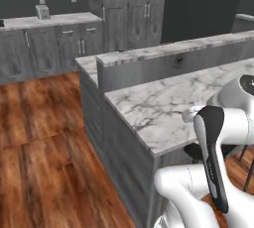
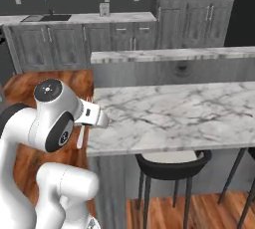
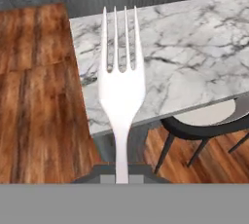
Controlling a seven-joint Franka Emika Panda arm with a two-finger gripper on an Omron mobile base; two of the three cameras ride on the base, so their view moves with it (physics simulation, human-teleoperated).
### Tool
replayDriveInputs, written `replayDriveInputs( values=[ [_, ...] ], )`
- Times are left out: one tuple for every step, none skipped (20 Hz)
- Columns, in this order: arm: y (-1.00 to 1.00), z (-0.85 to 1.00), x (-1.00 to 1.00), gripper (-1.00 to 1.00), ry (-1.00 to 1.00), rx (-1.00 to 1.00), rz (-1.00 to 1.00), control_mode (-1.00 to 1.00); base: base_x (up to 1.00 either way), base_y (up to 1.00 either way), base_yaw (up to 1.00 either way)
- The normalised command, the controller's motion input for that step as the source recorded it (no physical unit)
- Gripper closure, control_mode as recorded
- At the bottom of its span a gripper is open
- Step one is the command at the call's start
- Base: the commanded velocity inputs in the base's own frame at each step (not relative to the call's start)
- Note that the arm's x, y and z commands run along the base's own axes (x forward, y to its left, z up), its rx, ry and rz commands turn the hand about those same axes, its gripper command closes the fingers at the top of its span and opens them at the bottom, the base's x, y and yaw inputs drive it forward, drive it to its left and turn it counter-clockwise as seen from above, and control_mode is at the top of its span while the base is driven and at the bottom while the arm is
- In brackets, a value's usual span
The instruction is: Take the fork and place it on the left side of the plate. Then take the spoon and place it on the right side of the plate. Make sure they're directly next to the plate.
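Note:
The fork (image 3: pixel 121 96) is a pale metal utensil that stands upright in the middle of the hand view, tines pointing away from me. Its handle runs down into my gripper (image 3: pixel 121 173), which is shut on it. Behind the tines lies the left end of the marble counter (image 3: pixel 194 57). In the right base view my gripper (image 2: pixel 93 115) hovers at the counter's near left corner, and the fork (image 2: pixel 79 137) shows as a thin sliver beneath it. The left base view puts my gripper (image 1: pixel 190 115) just above the marble top (image 1: pixel 149 108). The spoon and the plate are out of view.
A raised marble ledge (image 2: pixel 169 55) backs the counter along its far side. A black stool with a pale seat (image 2: pixel 172 162) is tucked under the near edge. Wood floor (image 1: pixel 44 138) spreads to the left, and grey cabinets (image 1: pixel 49 43) line the back wall.

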Motion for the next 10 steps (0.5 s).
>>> replayDriveInputs(
  values=[
    [0.00,0.00,0.00,1.00,0.00,0.00,0.00,1.00,0.00,-1.00,0.00],
    [0.00,0.00,0.00,1.00,0.00,0.00,0.00,1.00,0.00,-1.00,0.00],
    [0.00,0.00,0.00,1.00,0.00,0.00,0.00,1.00,0.00,-1.00,0.00],
    [0.00,0.00,0.00,1.00,0.00,0.00,0.00,1.00,0.00,-1.00,0.00],
    [0.00,0.00,0.00,1.00,0.00,0.00,0.00,1.00,0.00,-1.00,0.00],
    [0.00,0.00,0.00,1.00,0.00,0.00,0.00,1.00,0.00,-1.00,0.00],
    [0.00,0.00,0.00,1.00,0.00,0.00,0.00,1.00,0.00,-1.00,0.00],
    [0.00,0.00,0.00,1.00,0.00,0.00,0.00,1.00,0.00,-1.00,0.00],
    [0.00,0.00,0.00,1.00,0.00,0.00,0.00,1.00,0.00,-1.00,0.00],
    [0.00,0.00,0.00,1.00,0.00,0.00,0.00,1.00,0.00,-1.00,0.00]
  ],
)
